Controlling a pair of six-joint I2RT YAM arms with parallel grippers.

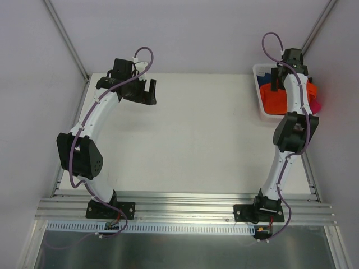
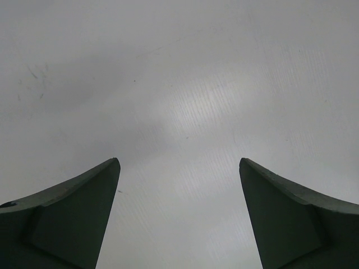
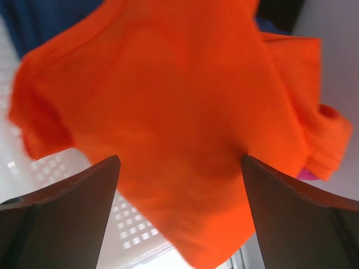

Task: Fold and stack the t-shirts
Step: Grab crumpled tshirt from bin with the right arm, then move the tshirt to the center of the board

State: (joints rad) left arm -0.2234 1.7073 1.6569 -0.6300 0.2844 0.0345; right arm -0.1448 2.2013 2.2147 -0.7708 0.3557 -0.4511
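Note:
A bright orange t-shirt [image 3: 168, 95] lies crumpled on top in the white slotted basket [image 1: 259, 70] at the table's back right, orange cloth [image 1: 274, 102] showing beside the arm. A navy blue t-shirt [image 3: 50, 19] peeks out behind it, and a bit of hot pink t-shirt [image 3: 305, 175] shows at its right. My right gripper [image 3: 180, 159] hangs open just over the orange shirt, a finger on each side of a bulge of cloth, the right one touching it. My left gripper [image 1: 149, 92] stands open over bare table [image 2: 179, 84] at the back left, nothing between its fingers [image 2: 84, 202].
The basket's slotted wall [image 3: 129, 224] is right below my right gripper's left finger. The enclosure's right wall [image 1: 336, 140] stands close beside the basket, and metal frame posts [image 1: 67, 39] rise at the back corners.

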